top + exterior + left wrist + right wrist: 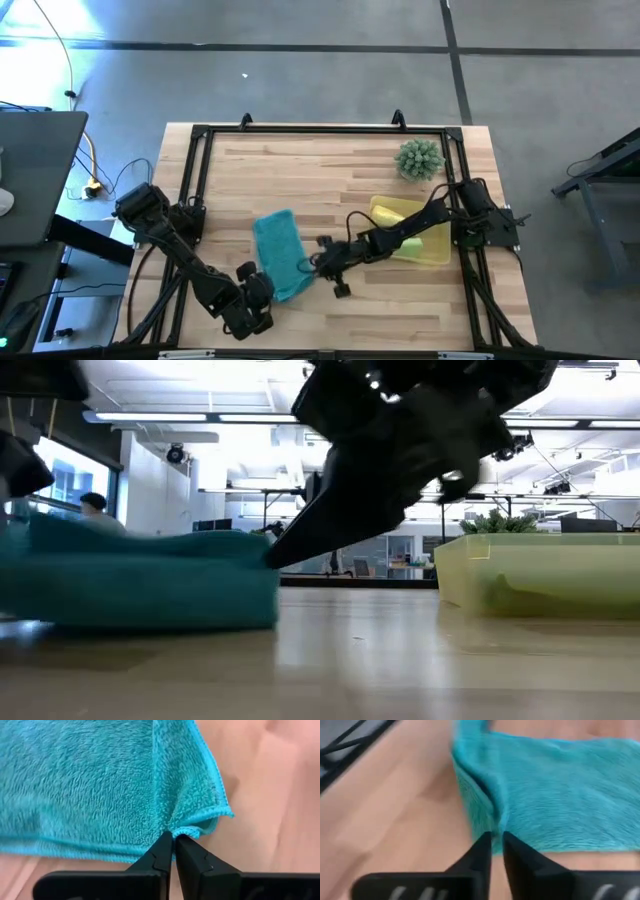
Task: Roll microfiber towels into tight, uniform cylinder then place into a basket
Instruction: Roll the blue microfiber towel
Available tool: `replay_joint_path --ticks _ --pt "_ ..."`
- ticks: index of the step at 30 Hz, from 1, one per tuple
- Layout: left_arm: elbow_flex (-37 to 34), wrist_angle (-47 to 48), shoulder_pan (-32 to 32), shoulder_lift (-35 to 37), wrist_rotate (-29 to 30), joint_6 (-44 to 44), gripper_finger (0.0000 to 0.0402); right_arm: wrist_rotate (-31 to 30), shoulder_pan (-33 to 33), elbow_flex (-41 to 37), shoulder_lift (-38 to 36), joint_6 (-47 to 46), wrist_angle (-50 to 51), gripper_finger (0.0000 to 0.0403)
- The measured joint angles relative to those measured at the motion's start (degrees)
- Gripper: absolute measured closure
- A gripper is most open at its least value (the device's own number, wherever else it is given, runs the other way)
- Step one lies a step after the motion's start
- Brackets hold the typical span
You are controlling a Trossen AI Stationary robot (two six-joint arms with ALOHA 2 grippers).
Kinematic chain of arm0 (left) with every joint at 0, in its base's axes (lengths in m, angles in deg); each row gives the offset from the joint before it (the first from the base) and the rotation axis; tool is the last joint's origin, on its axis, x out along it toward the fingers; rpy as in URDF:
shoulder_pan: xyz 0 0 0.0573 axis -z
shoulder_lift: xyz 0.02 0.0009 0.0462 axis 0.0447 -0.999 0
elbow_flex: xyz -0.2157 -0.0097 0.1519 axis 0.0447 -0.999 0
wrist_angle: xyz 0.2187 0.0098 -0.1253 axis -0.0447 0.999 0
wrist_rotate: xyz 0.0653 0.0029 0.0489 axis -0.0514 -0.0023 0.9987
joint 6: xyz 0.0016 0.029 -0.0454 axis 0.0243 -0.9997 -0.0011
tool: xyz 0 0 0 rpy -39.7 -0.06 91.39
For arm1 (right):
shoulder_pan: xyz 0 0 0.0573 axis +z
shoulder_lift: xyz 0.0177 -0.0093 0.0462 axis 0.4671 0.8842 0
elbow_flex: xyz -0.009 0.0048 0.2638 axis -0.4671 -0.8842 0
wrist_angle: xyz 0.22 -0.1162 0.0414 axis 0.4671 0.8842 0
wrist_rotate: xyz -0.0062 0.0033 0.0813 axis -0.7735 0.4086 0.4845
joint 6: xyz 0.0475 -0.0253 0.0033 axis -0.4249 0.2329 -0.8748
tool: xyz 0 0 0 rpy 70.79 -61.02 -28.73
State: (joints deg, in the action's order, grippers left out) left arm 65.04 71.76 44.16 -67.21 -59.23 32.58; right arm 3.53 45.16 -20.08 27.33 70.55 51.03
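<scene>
The left gripper (262,290), at seven o'clock on the table (330,160), was clamped on the near hem of the teal towel (279,252). The right gripper (322,262), fingers nearly together, touched that towel's three-o'clock edge. At three o'clock stood the yellow basket (432,256), holding a lime-green towel (410,244); a spiky plant (419,159) sat at one o'clock.

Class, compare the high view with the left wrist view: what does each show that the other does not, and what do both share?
Only the high view: the basket with yellow and green towels in it, the spiky plant, the right gripper at the teal towel's right edge, and both whole arms.

Only the left wrist view: the left gripper pinching the towel's hemmed edge, the cloth puckered at its closed fingertips.

Both: the teal towel lying on the wooden table.
</scene>
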Motion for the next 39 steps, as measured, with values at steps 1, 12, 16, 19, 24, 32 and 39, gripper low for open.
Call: replay_joint_path --ticks 1,12,16,19,24,32,39 --pt "0.0 0.0 0.2 0.0 -0.9 -1.3 0.0389 0.9 0.5 0.0 0.0 2.1 -0.1 0.036" --pt "0.0 -0.3 0.5 0.0 -3.4 -16.8 0.0391 2.7 5.2 0.0 0.0 18.6 -1.6 0.0242" --pt "0.0 -0.4 0.4 0.0 -4.9 -21.1 0.039 3.2 5.8 0.2 1.9 22.5 -6.5 0.0244" --pt "0.0 -0.5 0.0 0.0 -6.6 -22.0 0.0383 4.3 6.0 0.1 3.5 22.8 -8.4 0.0249" --pt "0.0 -1.6 0.0 0.0 -6.9 -21.6 0.037 3.5 6.0 0.1 5.4 27.7 -9.7 0.0256" --pt "0.0 -1.6 0.1 0.0 -6.9 -21.6 0.0348 1.9 6.0 3.1 9.7 31.1 -11.1 0.0265" --pt "2.1 -2.0 0.1 0.2 -10.0 -22.8 0.0314 0.6 6.1 7.6 10.8 29.6 -2.5 0.0308"
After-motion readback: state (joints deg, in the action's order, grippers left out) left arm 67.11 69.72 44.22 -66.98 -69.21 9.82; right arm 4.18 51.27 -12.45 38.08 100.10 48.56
